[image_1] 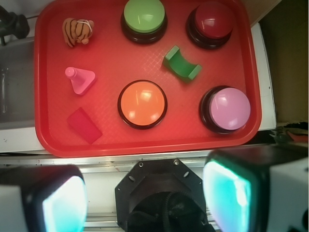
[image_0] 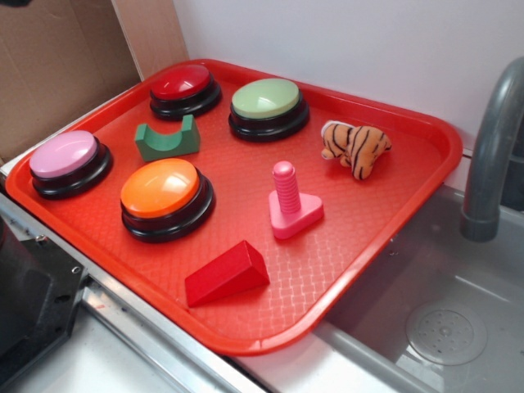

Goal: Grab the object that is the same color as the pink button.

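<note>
The bright pink peg toy (image_0: 291, 204) stands upright on its flat triangular base near the middle right of the red tray (image_0: 393, 246); in the wrist view it (image_1: 80, 79) shows at the tray's left. The pink button (image_0: 65, 159) with a lilac dome sits at the tray's left edge; in the wrist view it (image_1: 228, 107) is at the lower right. My gripper (image_1: 145, 200) is high above, off the tray's near edge, open and empty, its two fingers wide apart. It does not show in the exterior view.
On the tray: an orange button (image_0: 164, 195), a red button (image_0: 183, 87), a green button (image_0: 267, 105), a green arch block (image_0: 168, 139), a red wedge (image_0: 227, 273), a toy tiger (image_0: 354, 146). A grey sink and faucet (image_0: 491, 155) lie right.
</note>
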Controlling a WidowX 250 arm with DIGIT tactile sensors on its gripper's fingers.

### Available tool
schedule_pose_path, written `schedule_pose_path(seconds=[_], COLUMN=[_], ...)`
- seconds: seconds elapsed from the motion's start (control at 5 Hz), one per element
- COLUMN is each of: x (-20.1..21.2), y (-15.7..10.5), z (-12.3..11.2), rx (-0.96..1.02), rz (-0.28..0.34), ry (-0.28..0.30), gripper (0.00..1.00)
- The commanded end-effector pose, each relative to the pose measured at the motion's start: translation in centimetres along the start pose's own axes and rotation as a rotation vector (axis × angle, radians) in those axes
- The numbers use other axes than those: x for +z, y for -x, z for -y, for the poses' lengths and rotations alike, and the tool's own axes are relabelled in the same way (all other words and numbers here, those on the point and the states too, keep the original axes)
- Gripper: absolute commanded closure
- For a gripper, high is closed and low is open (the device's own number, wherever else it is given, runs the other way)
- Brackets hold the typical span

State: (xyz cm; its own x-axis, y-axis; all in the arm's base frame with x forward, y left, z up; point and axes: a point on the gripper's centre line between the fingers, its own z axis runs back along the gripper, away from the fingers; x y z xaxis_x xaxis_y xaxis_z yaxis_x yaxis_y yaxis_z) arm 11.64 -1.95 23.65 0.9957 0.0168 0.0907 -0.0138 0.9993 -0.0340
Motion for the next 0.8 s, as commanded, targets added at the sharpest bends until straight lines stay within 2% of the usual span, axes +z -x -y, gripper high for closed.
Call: schedule_pose_path(seconds=[0.0, 0.2, 0.4, 0.6], x=[0.0, -0.7, -3.7, -8.5], y=[0.0, -2.8, -4.9, -5.4], z=[0.0, 4.5, 8.2, 11.7], rx=[0.0, -0.149, -0.289, -0.456], rz=[0.0, 0.064, 0.056, -0.006], ry=[0.0, 0.068, 0.066, 0.098], gripper=[0.0, 0.0, 0.0, 0.0])
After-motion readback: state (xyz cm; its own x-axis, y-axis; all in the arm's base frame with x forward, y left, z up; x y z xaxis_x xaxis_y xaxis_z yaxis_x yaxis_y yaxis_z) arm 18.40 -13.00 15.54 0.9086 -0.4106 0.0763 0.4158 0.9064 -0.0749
